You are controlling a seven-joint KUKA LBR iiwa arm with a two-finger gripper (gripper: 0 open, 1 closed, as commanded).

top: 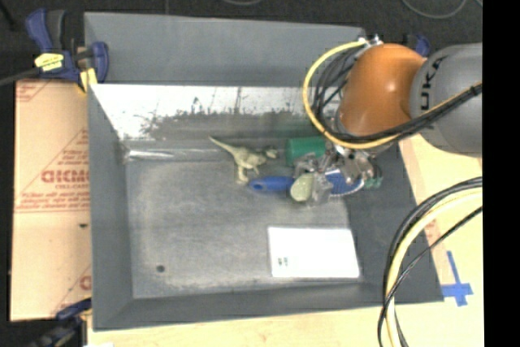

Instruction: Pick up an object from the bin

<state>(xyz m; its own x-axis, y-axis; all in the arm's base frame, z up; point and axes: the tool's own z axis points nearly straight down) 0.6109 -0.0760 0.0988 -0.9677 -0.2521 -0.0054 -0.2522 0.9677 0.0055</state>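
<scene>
Just beside gripper (327, 177), pale oval pebble (302, 189).

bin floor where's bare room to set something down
Bare: the grey metal bin's left half, left of the white flat card, below the tan toy dinosaur. Crowded: upper right, a green block and blue piece by the gripper.

On my screen I can read only the letters "UR", printed on the grey arm (451, 93) just beside its orange cover (382, 85). The white card (313, 252) in the bin (203, 240) has a small dark mark near its lower left corner, too small to read.
</scene>
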